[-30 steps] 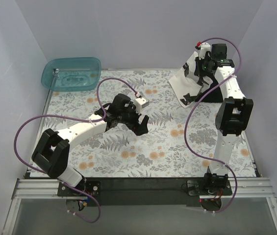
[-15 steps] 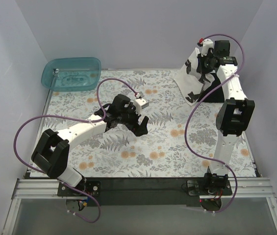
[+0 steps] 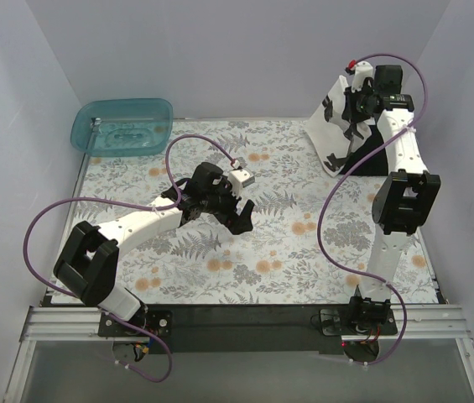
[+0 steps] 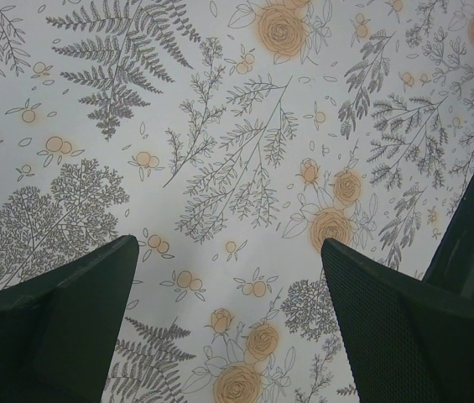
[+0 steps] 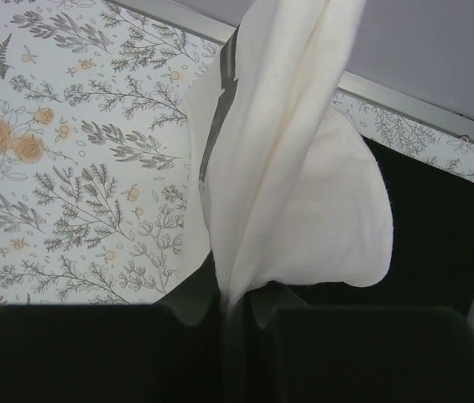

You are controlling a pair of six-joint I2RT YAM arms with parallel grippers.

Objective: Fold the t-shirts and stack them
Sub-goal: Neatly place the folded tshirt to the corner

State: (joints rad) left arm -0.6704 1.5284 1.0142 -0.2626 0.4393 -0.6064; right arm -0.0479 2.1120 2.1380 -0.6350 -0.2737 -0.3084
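Right gripper (image 5: pixel 232 309) pinches cream-white t-shirt (image 5: pixel 291 159), which hangs above far right corner of floral cloth (image 4: pixel 220 126). Black t-shirt (image 5: pixel 438 227) lies beneath it. Left gripper (image 4: pixel 228 252) spread wide over mid-cloth, holding nothing.

No readable text, label, brand, number or sign being shown in any view, nothing legible being displayed on the cream-white t-shirt (image 5: pixel 295 168), floral cloth (image 4: pixel 237 168) or teal tub (image 3: pixel 82 134)
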